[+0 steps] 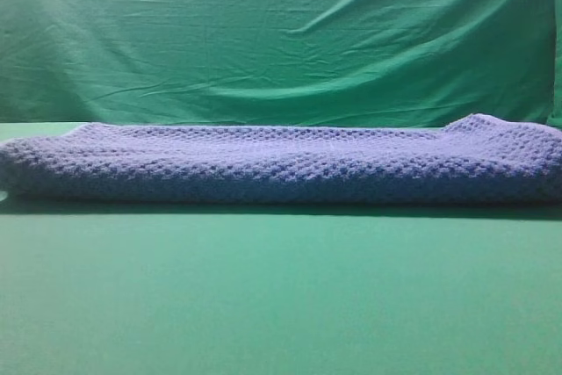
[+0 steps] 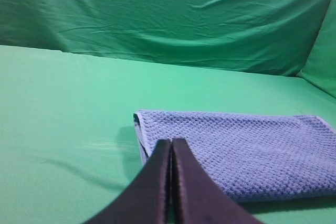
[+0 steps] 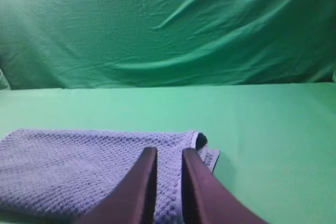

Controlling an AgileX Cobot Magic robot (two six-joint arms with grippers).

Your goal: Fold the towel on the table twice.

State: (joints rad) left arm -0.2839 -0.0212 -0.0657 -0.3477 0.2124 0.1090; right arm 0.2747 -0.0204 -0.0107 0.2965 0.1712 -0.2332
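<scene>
So we're looking at what seems like the gap between folds. Nearest to us in the wrist views are the pincers: our left gripper [image 2: 171,145] has its fingers pressed flat together, holding nothing, hovering just this side of the towel's left end. Our right gripper [image 3: 169,156] has a narrow slit between its fingers, with no cloth in it as far as we can see, sitting over the near edge by the right end.

Past them, the towel [image 1: 281,164] lies on the table [image 1: 281,296] as a long doubled band, so one fold looks done to us. Its long axis runs left to right, almost the full width of the high view, ends pointing at each side.

Next move, we reckon: pinch one short end and carry it across to the other, corners matched. Thick waffle cloth might slip or bunch.

Furthest back hangs the wrinkled green backdrop cloth [image 1: 281,32].
</scene>
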